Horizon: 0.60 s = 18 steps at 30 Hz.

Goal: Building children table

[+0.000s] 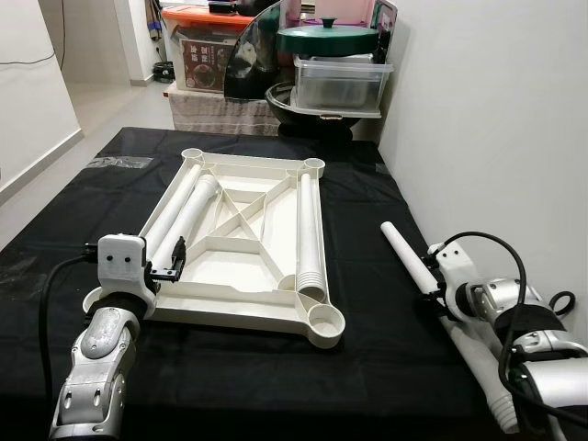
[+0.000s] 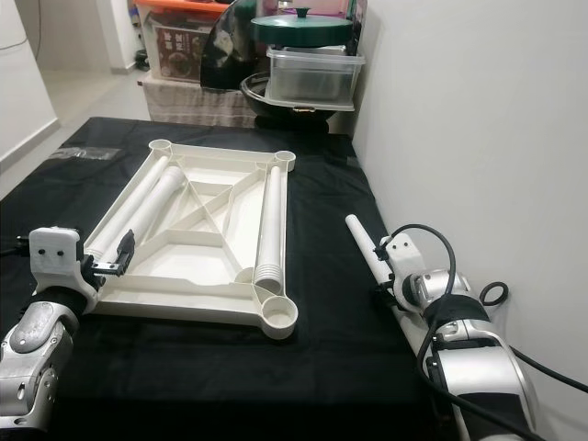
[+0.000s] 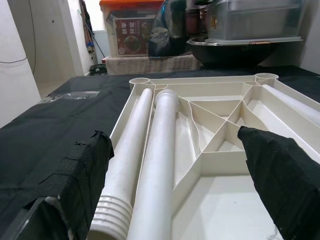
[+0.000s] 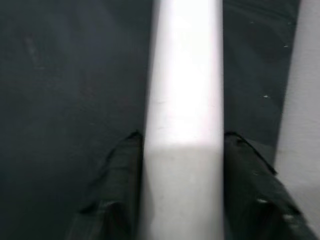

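Over on the left side, the left gripper (image 1: 171,262) is parked at the near-left edge of the upside-down white tabletop (image 1: 241,241), fingers spread apart and not holding anything. From its wrist camera you can see the 2 black fingers (image 3: 82,180) either side of the ends of 2 white table legs (image 3: 150,165) lying side by side in the tabletop's left channel. The whole tabletop sits flat on a black cloth (image 1: 101,197), ribbed underside up, with round sockets at the corners like the near-right one (image 1: 326,322). A 3rd leg (image 1: 310,230) lies along the tabletop's right channel. Moving right, a 4th leg (image 1: 411,257) lies on the cloth close to the white wall (image 1: 496,119), well apart from the tabletop, and the right gripper (image 1: 435,292) is clamped around it. Behind the table there's a stack of plastic containers (image 1: 338,81) and a green lid (image 1: 326,39).
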Tool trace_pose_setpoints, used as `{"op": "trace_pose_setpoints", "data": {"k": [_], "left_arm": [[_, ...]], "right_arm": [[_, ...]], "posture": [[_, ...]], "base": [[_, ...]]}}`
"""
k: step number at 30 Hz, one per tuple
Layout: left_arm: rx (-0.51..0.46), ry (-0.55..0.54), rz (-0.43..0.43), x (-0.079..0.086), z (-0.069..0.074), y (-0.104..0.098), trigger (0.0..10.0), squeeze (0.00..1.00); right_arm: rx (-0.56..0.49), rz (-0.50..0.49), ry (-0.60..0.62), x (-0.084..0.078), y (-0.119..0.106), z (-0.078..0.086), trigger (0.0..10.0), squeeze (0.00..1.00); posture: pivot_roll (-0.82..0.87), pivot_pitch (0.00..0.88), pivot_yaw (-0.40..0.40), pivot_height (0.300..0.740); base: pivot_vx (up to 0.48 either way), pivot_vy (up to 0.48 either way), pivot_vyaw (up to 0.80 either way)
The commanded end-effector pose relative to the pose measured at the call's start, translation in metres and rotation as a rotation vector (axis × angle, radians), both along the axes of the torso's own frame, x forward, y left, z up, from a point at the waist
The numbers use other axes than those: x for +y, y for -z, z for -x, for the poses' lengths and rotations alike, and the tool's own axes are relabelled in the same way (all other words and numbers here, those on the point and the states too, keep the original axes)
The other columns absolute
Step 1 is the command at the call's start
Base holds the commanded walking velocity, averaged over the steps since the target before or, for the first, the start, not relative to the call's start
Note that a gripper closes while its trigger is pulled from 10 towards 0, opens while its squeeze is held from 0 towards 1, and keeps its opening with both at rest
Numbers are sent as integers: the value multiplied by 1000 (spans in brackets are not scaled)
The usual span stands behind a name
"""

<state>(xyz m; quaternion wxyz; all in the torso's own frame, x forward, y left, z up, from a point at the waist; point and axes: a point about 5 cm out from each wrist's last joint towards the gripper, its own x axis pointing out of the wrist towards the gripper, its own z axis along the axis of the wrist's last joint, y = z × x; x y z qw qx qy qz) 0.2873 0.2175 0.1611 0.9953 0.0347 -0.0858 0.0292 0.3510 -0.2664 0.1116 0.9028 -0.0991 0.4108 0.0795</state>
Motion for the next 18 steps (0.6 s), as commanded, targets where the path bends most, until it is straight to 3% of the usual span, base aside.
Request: {"op": "trace_pose_setpoints", "data": {"k": [1, 7, 8, 11, 12, 13, 15, 17, 18], "left_arm": [[15, -1, -3, -1, 0, 2, 10000, 0], [11, -1, -1, 0, -1, 0, 10000, 0], [9, -3, 3, 1, -2, -1, 10000, 0], [9, -3, 3, 1, -2, -1, 10000, 0], [5, -3, 14, 2, -2, -2, 10000, 0], [5, -3, 14, 2, -2, -2, 10000, 0], [-12, 26, 63, -1, -4, -5, 10000, 0], [-12, 26, 63, -1, -4, -5, 10000, 0], [-24, 63, 87, -4, -5, -9, 10000, 0]], "right_arm": [[67, -3, -23, 5, 14, 7, 0, 0], [44, -33, -73, 19, 8, -1, 0, 0], [-4, -64, -101, 30, -3, -9, 0, 0], [-4, -64, -101, 30, -3, -9, 0, 0], [-77, -125, -134, 45, -21, -21, 0, 0], [-77, -125, -134, 45, -21, -21, 0, 0], [-333, -349, -256, 91, -98, -47, 0, 0], [-333, -349, -256, 91, -98, -47, 0, 0], [-415, -452, -319, 111, -132, -49, 0, 0]], "posture": [[39, 0, -102, 740], [46, 0, -103, 740], [48, 0, -102, 740], [48, 0, -102, 740], [49, 0, -100, 740], [49, 0, -100, 740], [45, 0, -83, 740], [45, 0, -83, 740], [45, 0, -83, 740]], "base": [[0, 0, 0], [0, 0, 0], [0, 0, 0], [0, 0, 0], [0, 0, 0], [0, 0, 0], [0, 0, 0], [0, 0, 0], [0, 0, 0]]}}
